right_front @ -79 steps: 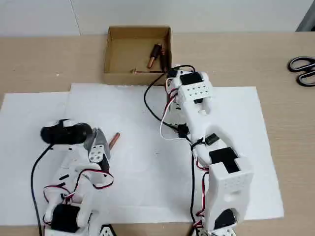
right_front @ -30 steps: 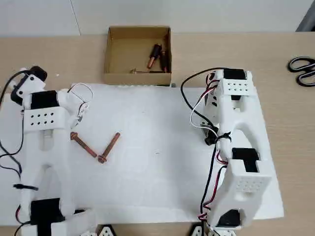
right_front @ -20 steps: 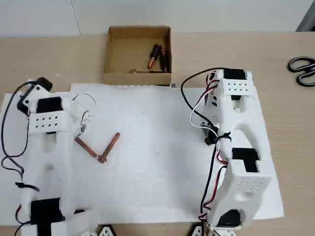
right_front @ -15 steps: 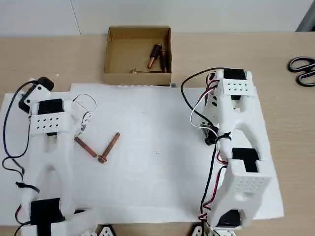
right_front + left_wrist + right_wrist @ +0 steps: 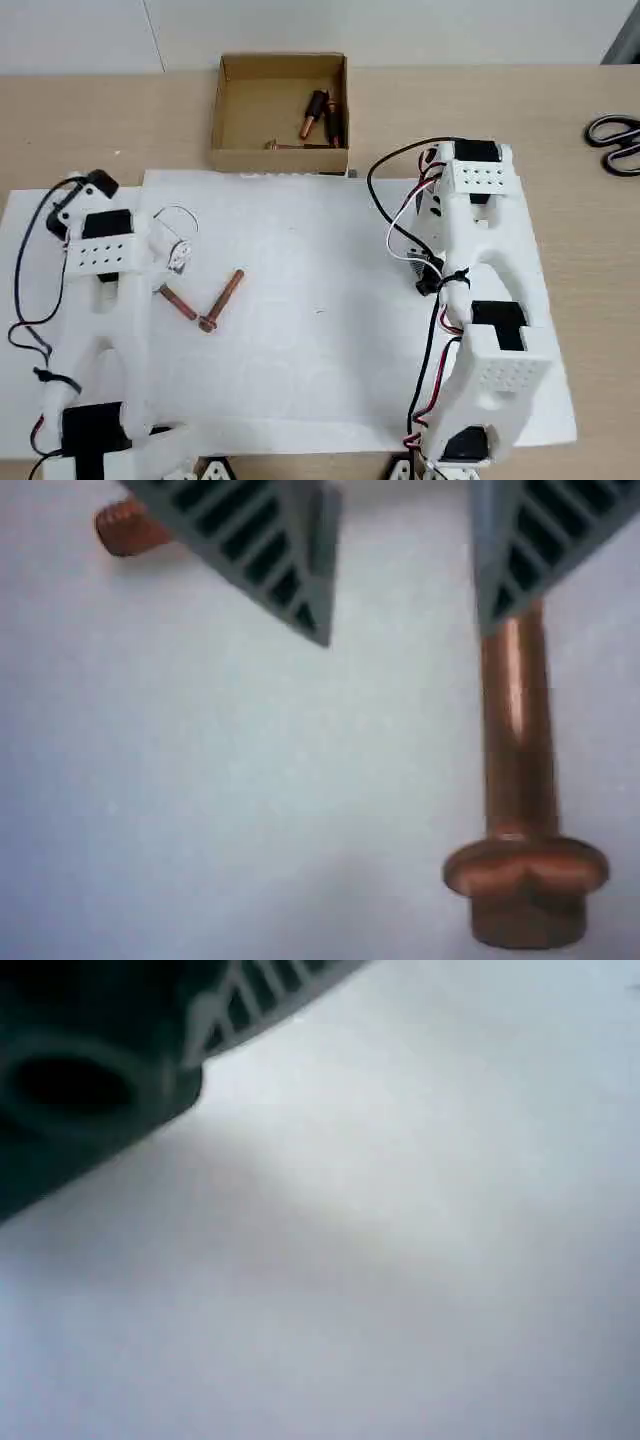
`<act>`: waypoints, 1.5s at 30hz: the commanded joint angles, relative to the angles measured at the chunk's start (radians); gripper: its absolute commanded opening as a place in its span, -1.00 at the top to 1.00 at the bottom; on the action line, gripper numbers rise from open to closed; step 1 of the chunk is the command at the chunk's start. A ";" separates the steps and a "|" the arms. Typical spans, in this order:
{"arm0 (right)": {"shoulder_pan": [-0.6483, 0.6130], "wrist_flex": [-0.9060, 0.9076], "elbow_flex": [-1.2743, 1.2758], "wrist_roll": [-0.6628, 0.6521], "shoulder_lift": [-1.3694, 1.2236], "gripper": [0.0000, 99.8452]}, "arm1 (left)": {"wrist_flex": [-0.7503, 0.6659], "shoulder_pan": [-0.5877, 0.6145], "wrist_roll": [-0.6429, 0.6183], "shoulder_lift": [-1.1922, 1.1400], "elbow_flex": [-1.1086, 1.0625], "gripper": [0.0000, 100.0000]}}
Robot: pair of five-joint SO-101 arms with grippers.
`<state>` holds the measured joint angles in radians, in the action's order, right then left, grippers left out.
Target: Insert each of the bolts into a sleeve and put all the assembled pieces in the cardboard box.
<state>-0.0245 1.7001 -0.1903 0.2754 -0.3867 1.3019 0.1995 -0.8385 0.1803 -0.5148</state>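
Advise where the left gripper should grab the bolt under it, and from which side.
Grip the bolt mid-shank, straight down from above, fingers either side. It lies flat on the white paper, so the top is the open approach. The straight shank likely suits the pads better than the wide flanged head. The open left gripper is off-centre, one finger over the shank: shift sideways first.

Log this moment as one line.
left gripper: open over copper flanged bolt | second copper bolt: beside it on white paper | brown cardboard box: some pieces inside

Copper bolts (image 5: 222, 298), brown cardboard box (image 5: 215, 112), white paper (image 5: 320, 380), tan table (image 5: 520, 110), grey ribbed fingers (image 5: 250, 540).
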 commanded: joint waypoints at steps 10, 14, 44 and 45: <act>0.010 0.008 -0.041 -0.009 0.065 0.99 | -0.018 0.147 0.080 0.006 0.001 0.79; 0.008 0.008 -0.041 -0.009 0.065 0.99 | -0.020 0.161 0.098 0.005 -0.001 0.79; 0.008 0.016 -0.041 -0.009 0.068 0.99 | -0.258 0.101 0.094 -0.181 -0.094 0.79; 0.008 0.016 -0.041 -0.009 0.068 0.99 | -0.258 0.101 0.092 -0.195 -0.087 0.79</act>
<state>-0.0245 1.7001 -0.1903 0.2754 -0.3867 1.0595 0.2992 -0.7480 0.0315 -0.6345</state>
